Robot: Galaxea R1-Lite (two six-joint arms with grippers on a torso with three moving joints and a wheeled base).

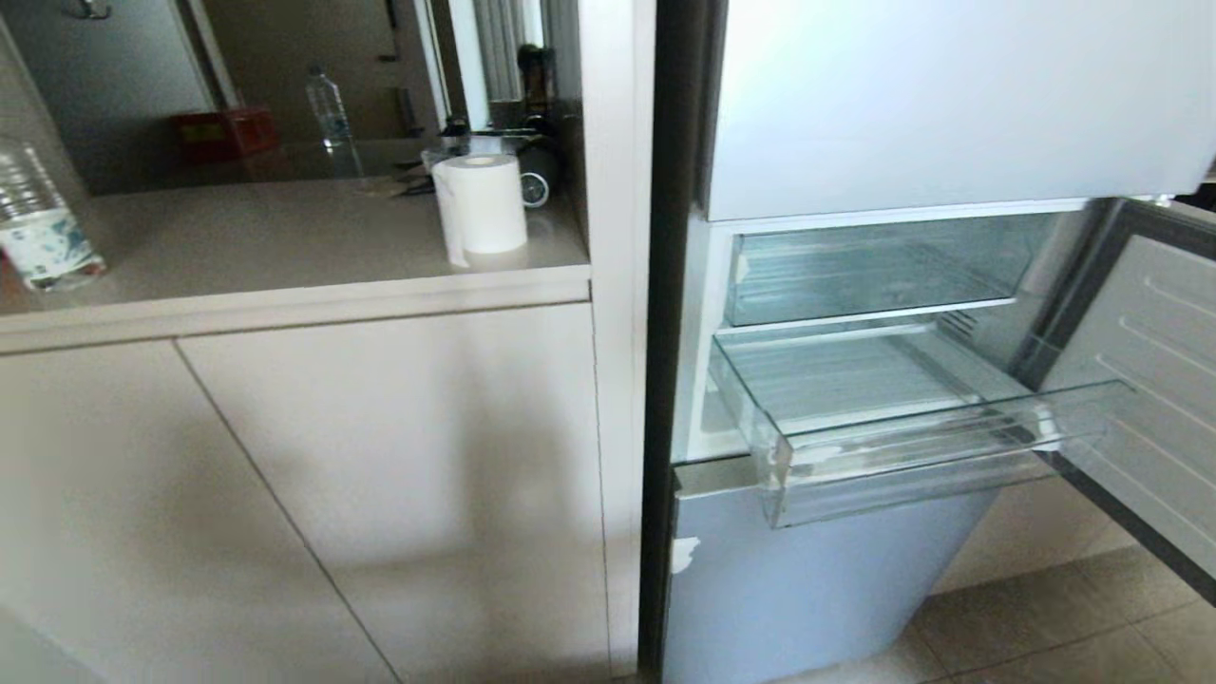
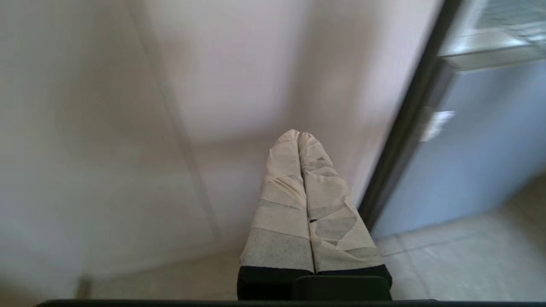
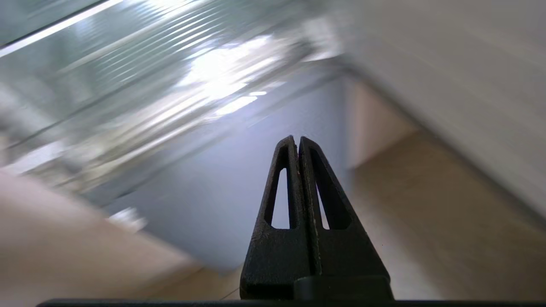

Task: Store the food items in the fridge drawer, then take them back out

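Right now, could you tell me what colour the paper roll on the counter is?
White paper roll, clearest in the head view.

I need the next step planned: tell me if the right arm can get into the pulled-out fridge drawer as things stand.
Probably yes. The fridge drawer stands pulled out with its top uncovered and nothing visible inside. The right hand, shut and holding nothing, is near it, with nothing between them.
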